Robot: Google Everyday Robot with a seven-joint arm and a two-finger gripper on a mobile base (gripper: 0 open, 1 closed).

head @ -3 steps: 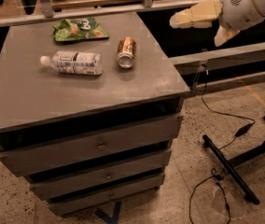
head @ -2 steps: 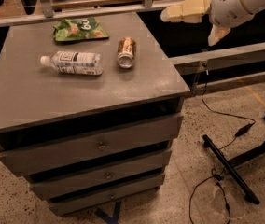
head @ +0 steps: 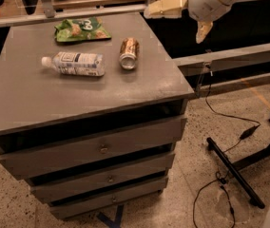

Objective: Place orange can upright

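Observation:
The orange can (head: 129, 53) lies on its side on the grey cabinet top (head: 54, 99), right of centre, with its silver top facing the front. My gripper (head: 173, 27) hangs in the air above and beyond the cabinet's far right corner, to the right of the can and well above it. It is open and empty, with one cream finger (head: 166, 6) pointing left toward the cabinet and the other (head: 204, 31) pointing down.
A clear plastic bottle with a white label (head: 75, 63) lies on its side left of the can. A green snack bag (head: 81, 29) lies at the back of the top. The cabinet has several drawers (head: 101, 148). Cables and a black stand (head: 235, 167) are on the floor at right.
My gripper has moved left, from off to the right toward the cabinet's far right corner. The can, bottle and bag have not moved.

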